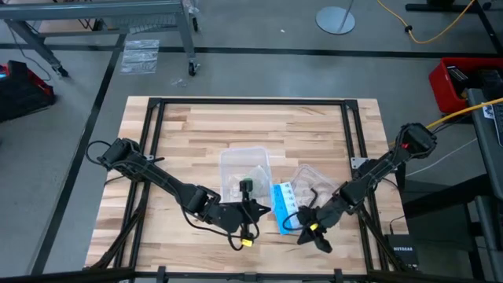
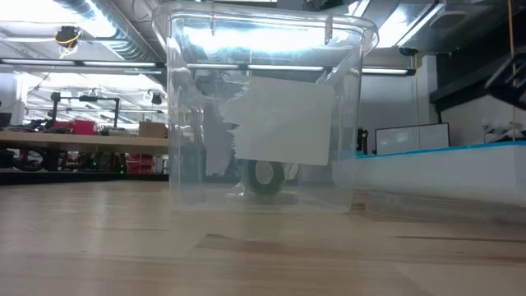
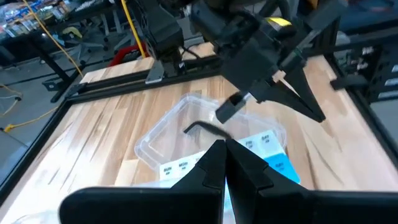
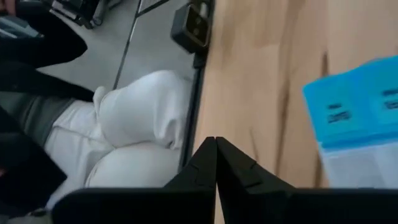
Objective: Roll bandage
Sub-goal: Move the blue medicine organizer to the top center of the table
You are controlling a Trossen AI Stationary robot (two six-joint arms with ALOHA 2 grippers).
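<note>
The dark green bandage [image 2: 265, 176] is a small roll lying on the floor of a clear plastic container [image 1: 245, 167] at the table's middle; it also shows in the high view [image 1: 247, 186]. My left gripper [image 1: 264, 209] is shut and empty, just near-right of the container and beside the blue-and-white pill organizer. My right gripper [image 1: 322, 246] is shut and empty, close to the table's near edge, right of the pill organizer. In the left wrist view my shut fingers [image 3: 225, 155] point toward my right arm [image 3: 261, 50].
A clear plastic tray [image 1: 311, 182] lies right of the container, beside the pill organizer. Black frame rails [image 1: 251, 102] run round the table top. A person in white trousers [image 4: 137, 130] is close to the near edge. Bare wood lies at the far side.
</note>
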